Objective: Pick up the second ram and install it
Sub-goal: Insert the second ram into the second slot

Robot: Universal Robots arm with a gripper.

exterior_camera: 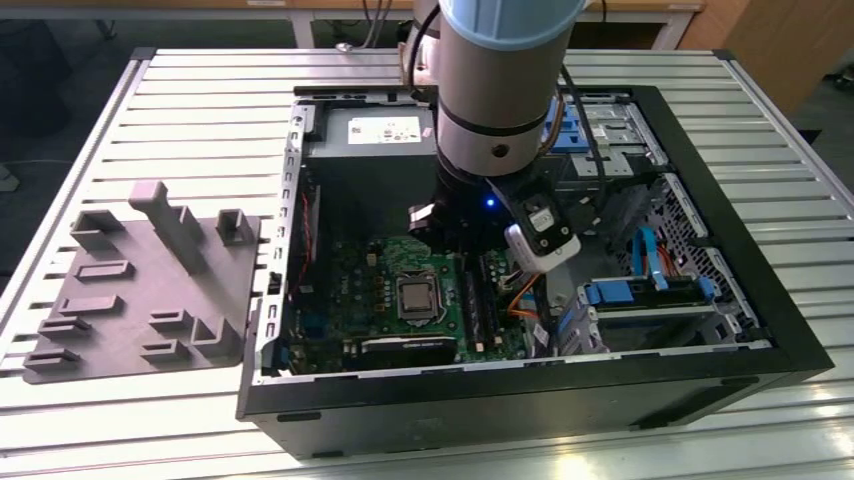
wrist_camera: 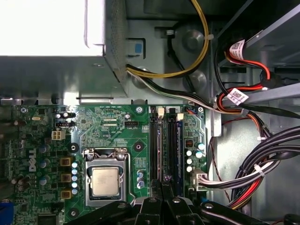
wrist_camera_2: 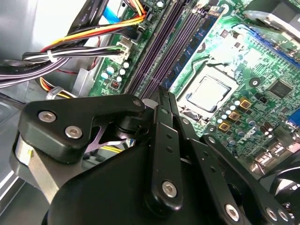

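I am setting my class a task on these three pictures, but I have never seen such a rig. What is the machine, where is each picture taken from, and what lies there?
The machine is a robot arm reaching down into an open computer case, which stands on a slatted metal table. The exterior view comes from a camera off the arm; at the exterior view's left lies a grey tray with moulded holders. Both wrist views come from cameras riding on the arm, looking past its black end effector at the green motherboard, with its processor, long memory slots and bundled cables. The end effector hangs over those slots; whether it holds the memory stick cannot be told.
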